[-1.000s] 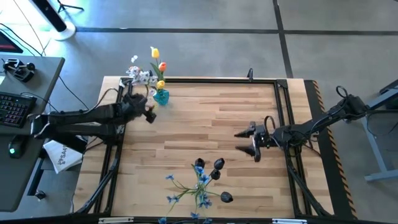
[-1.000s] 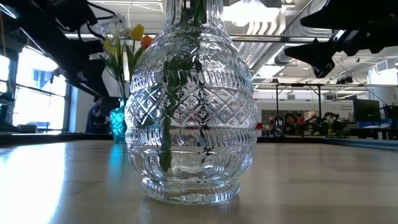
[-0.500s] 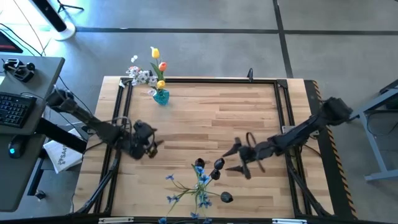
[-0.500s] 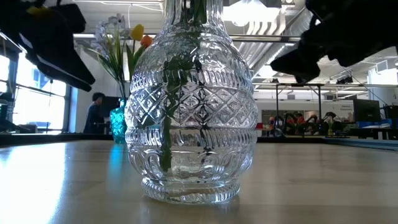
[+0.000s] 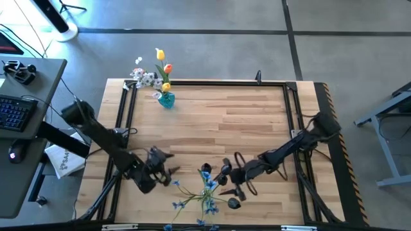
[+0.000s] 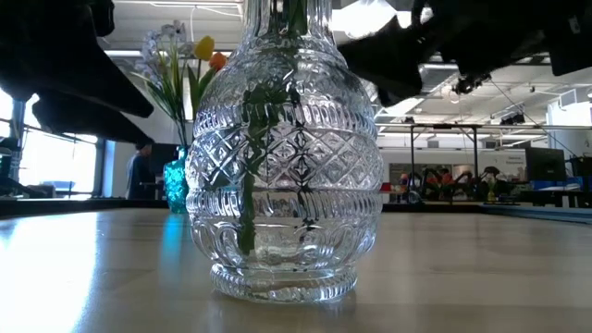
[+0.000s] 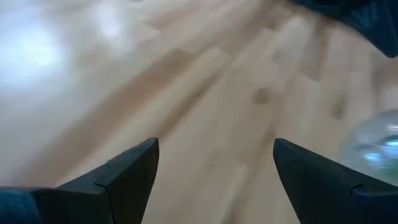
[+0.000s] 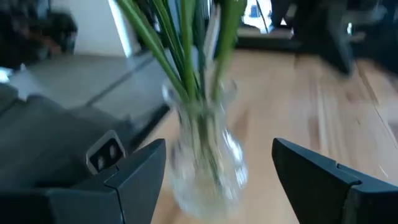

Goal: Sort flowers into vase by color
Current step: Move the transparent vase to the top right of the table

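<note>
Left side: a desk with a keyboard (image 5: 14,110) is sitting off the worktop (image 5: 218,122) edge. Left end effector (image 5: 168,173) is hanging low over the near-left boards, fingers (image 7: 121,177) spread, gripping nothing; bare wood is lying between them in the left wrist view. At the far-left corner a small teal vase (image 5: 166,99) is holding the yellow and orange tulips (image 5: 162,66) with a white spray (image 5: 145,78) just beside it. At the near edge, centre, a clear cut-glass vase (image 6: 285,166) is standing upright, holding the blue sprays (image 5: 204,192) and dark buds (image 5: 225,169); green stems (image 8: 186,50) are showing through the glass. It is filling most of the low view. Right end effector (image 5: 226,182) is sitting just beside those blossoms, fingers (image 8: 134,171) apart, released, the vase framed between them but not touched
</note>
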Robot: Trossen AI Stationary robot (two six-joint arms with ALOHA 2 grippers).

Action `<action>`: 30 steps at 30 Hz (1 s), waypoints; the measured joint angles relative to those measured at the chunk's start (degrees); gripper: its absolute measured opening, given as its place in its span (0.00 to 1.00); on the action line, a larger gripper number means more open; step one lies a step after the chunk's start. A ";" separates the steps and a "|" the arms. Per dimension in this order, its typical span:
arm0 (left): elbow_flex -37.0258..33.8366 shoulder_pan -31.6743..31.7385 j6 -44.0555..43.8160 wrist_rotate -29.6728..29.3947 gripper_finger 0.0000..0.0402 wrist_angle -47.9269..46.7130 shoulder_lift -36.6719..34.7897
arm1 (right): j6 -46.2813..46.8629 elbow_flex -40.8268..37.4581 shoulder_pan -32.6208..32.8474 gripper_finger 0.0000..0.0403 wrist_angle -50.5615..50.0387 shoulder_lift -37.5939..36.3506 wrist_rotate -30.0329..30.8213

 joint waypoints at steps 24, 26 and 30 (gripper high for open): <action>16.38 -0.79 8.39 -3.18 0.76 17.78 25.29 | 0.69 16.30 0.40 0.70 1.03 15.24 -3.51; 16.25 -0.88 9.79 -4.14 0.76 17.61 25.19 | 0.58 16.30 0.25 0.66 0.57 15.24 -3.51; 16.32 -0.64 10.38 -4.72 0.76 17.97 25.13 | 0.14 16.28 0.11 0.55 0.04 15.24 -3.46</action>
